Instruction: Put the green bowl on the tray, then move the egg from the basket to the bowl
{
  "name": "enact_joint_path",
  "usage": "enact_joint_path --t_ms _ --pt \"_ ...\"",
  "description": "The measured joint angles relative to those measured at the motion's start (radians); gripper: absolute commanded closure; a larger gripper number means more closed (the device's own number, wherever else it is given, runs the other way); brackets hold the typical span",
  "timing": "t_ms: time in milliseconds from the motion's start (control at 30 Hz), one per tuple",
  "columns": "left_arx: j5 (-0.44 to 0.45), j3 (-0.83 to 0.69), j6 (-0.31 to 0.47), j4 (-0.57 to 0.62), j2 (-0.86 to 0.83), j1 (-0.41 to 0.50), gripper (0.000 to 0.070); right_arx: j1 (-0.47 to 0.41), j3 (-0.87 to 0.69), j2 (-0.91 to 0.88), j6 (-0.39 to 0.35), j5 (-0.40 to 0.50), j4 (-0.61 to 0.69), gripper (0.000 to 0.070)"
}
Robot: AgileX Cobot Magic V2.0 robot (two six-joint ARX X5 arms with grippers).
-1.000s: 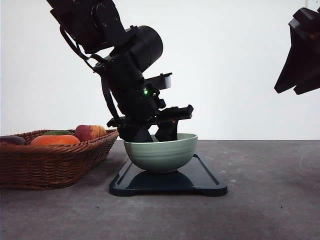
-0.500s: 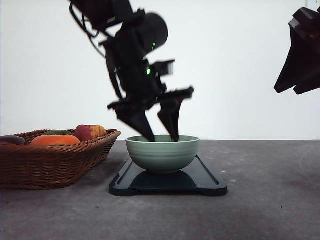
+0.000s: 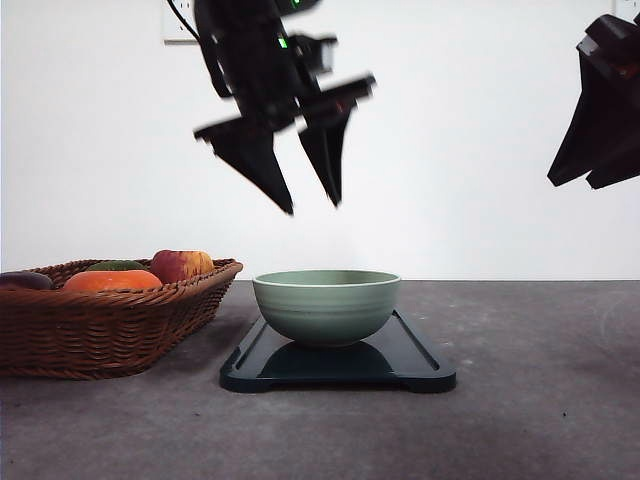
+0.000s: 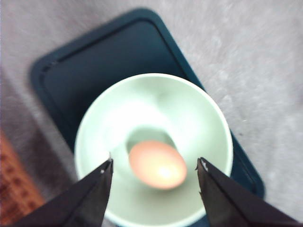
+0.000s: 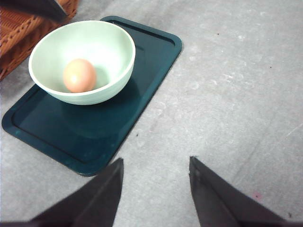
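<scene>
- Now the left gripper [image 3: 312, 208] is seen raised well above the green bowl [image 3: 326, 305], whereas 1 s ago its fingers were down inside the bowl and 0.5 s ago they were just at the rim.
- Its jaws are held wide apart and nothing is carried between them; in the left wrist view the egg [image 4: 157, 164] lies directly below the gap, resting on the bowl's floor.
- The bowl is set on the tray [image 3: 418, 366], directly beneath the gripper, and appears level where it was tilted 1 s ago.
- The basket [image 3: 110, 325] stands off to the outer side of the left gripper, beside the tray; an apple [image 3: 180, 265] and an orange fruit [image 3: 110, 281] are seen in it.
- The right gripper [image 5: 155, 164] is held parted and empty over the bare counter [image 5: 236, 85], with the tray and bowl ahead of it and well apart.
- Both steps are judged complete: bowl on tray, egg in bowl; only withdrawal of the arm seems left.
</scene>
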Motion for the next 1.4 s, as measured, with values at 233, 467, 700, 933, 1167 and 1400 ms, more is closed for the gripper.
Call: enact_joint_path --t_ms 233,467,700,933,1167,1400 --pt "-0.002 -0.285 -0.011 0.141 -0.254 0.013 0.035 0.0 0.0 0.0 0.0 0.0 0.0 0.0435" --pt "-0.002 -0.549 -0.01 0.221 -0.529 0.087 0.0349 0.0 0.0 0.0 0.0 0.0 0.0 0.0435" --pt "-0.003 -0.766 0.04 0.243 -0.794 0.184 0.035 0.0 0.0 0.0 0.0 0.0 -0.001 0.0435" --pt "-0.003 -0.924 0.101 0.242 -1.031 0.273 0.035 0.0 0.0 0.0 -0.018 -0.001 -0.015 0.0434" --pt "-0.011 -0.978 0.112 0.24 -1.161 0.31 0.0349 0.0 0.0 0.0 -0.019 -0.002 -0.016 0.0434" --pt "-0.019 -0.978 0.12 0.223 -1.193 0.312 0.069 0.0 0.0 0.0 -0.022 -0.009 -0.021 0.0684"
